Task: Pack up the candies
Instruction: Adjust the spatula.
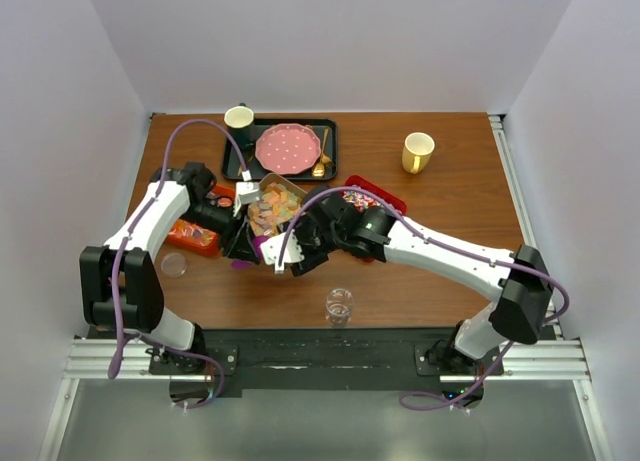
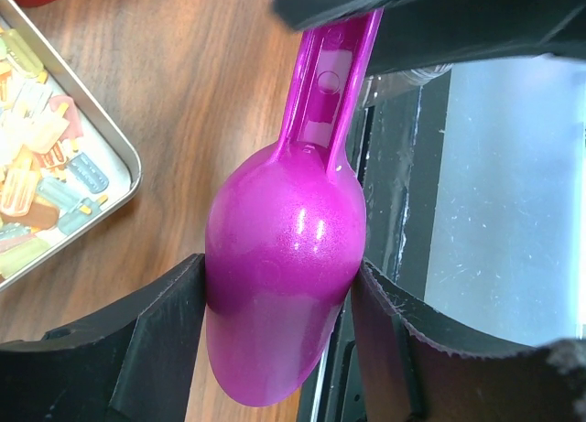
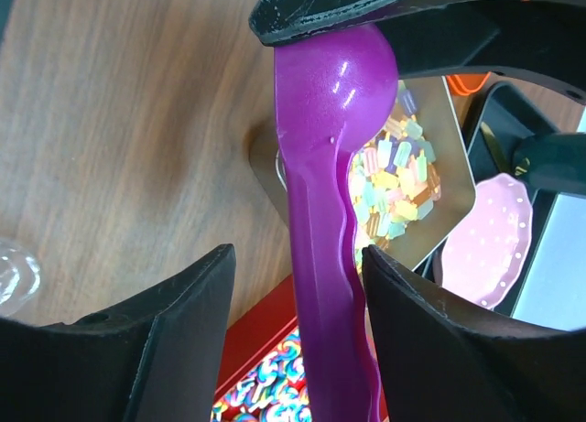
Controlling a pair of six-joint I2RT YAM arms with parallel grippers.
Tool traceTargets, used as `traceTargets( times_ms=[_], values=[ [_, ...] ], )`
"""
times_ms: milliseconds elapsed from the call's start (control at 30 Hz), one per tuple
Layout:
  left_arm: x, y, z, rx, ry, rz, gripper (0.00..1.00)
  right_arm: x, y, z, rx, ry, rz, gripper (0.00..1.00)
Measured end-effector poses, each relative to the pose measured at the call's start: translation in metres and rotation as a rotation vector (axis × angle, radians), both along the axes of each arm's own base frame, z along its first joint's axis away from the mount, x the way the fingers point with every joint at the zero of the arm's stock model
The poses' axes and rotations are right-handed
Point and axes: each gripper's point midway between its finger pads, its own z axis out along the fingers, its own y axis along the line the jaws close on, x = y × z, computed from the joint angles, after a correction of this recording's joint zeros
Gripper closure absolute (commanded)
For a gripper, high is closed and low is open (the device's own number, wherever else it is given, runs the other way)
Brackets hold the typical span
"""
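Top external view: pastel candies point(image 1: 272, 209) fill a steel tray point(image 2: 110, 129) left of centre on the counter point(image 1: 420, 271). Just off its near corner, the left gripper point(image 2: 284, 349) clamps the bowl of the purple scoop point(image 2: 284, 275) — the right gripper point(image 3: 298, 330) straddles the handle, fingers apart. Bare wood runs to the near edge.

Scoop point(image 1: 243, 265) — mostly hidden in top view. Tray point(image 2: 96, 115) with candies point(image 2: 41, 179) — cut by left edge, left wrist view.
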Motion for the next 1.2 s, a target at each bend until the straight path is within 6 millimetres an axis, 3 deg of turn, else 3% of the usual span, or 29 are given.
traceTargets(
  times_ms=[100,133,200,300,367,500,633,733,800,900,1067,1200],
  values=[
    [-0.001,-0.002,0.0,-0.003,0.004,-0.006,0.79,0.004,0.002,-0.005,-0.013,-0.016,0.0,0.57],
    [-0.002,-0.003,0.001,-0.004,0.007,-0.005,0.76,0.006,0.002,-0.007,-0.015,-0.023,0.002,0.74],
    [-0.002,-0.004,0.002,-0.009,0.017,-0.001,0.58,0.008,0.003,-0.007,-0.017,-0.039,0.003,0.87],
    [-0.001,-0.004,0.005,-0.013,0.022,0.005,0.42,0.008,0.001,-0.009,-0.028,-0.041,0.003,1.0],
    [0.004,-0.004,0.01,-0.009,0.004,0.007,0.33,0.011,-0.001,-0.007,-0.03,-0.044,-0.008,1.0],
    [0.022,-0.007,0.029,-0.023,-0.058,0.035,0.25,0.026,-0.012,0.009,-0.005,0.023,-0.066,1.0],
    [0.055,-0.005,0.056,-0.025,-0.277,0.101,0.21,0.055,-0.047,0.02,-0.004,0.225,-0.209,1.0],
    [0.07,-0.001,0.077,-0.022,-0.459,0.196,0.16,0.074,-0.079,0.018,-0.001,0.4,-0.331,1.0],
    [0.073,0.002,0.088,-0.038,-0.573,0.271,0.1,0.072,-0.097,0.014,-0.002,0.532,-0.394,1.0],
    [0.074,0.002,0.102,-0.091,-0.69,0.353,0.1,0.052,-0.104,0.015,0.013,0.73,-0.439,1.0],
    [0.09,-0.003,0.11,-0.167,-0.699,0.416,0.21,0.029,-0.091,0.031,0.091,0.953,-0.454,1.0],
    [0.098,-0.011,0.096,-0.211,-0.597,0.411,0.26,0.02,-0.083,0.043,0.134,1.067,-0.451,1.0]
  ],
)
